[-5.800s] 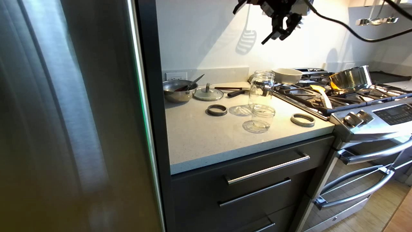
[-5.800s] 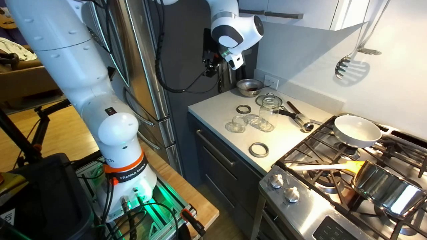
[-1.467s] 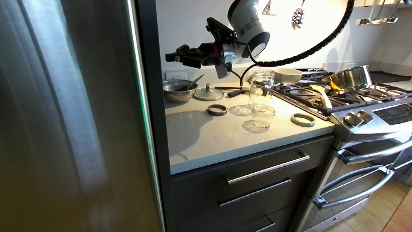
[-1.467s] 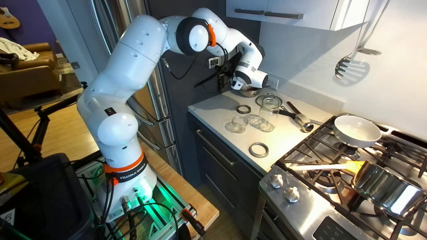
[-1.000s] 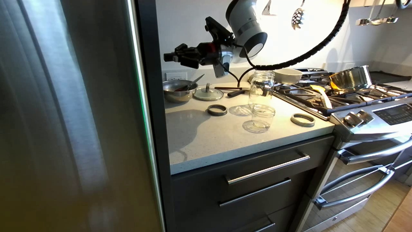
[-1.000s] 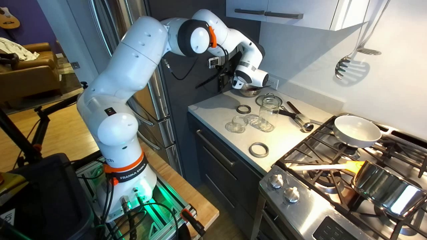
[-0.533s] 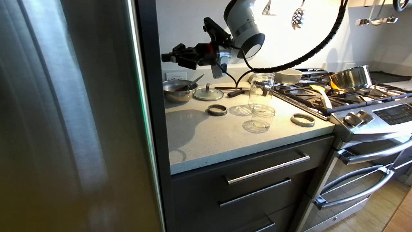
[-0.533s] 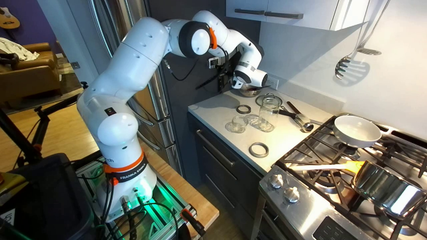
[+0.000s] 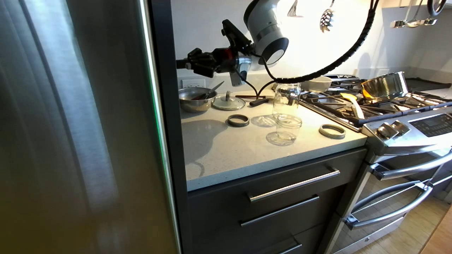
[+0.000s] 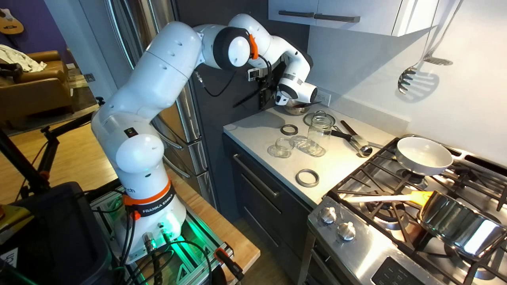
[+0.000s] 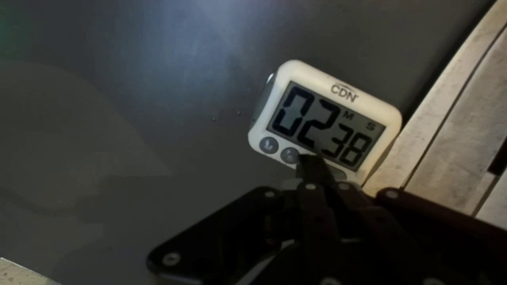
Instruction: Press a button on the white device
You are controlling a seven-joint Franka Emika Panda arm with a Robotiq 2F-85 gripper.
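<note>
The white device point(image 11: 380, 105), a CDN timer showing 02 38, is fixed to a dark panel and looks tilted in the wrist view. Two round grey buttons point(image 11: 269, 145) sit along its lower edge, and a wider one is partly covered. My gripper point(image 11: 311, 160) is shut with nothing held; its fingertips overlap the device's lower edge, just beside the second round button. Whether they touch it I cannot tell. In an exterior view the gripper point(image 9: 182, 64) points at the dark panel, its tip partly hidden by the panel's edge. The white device point(image 10: 254, 74) also shows past the arm's cable.
Below the gripper, the counter point(image 9: 226, 155) holds a metal bowl point(image 9: 196, 102), a glass lid point(image 9: 228, 102), glass jars point(image 9: 287, 128) and ring lids point(image 9: 238, 120). Light metallic strips point(image 11: 455, 158) stand right beside the device. A stove point(image 10: 380, 221) with pots adjoins the counter.
Over several seconds the arm has swung down and turned the gripper toward the dark panel. During the last second it has crept closer, its tip slipping behind the panel's edge. It stays shut.
</note>
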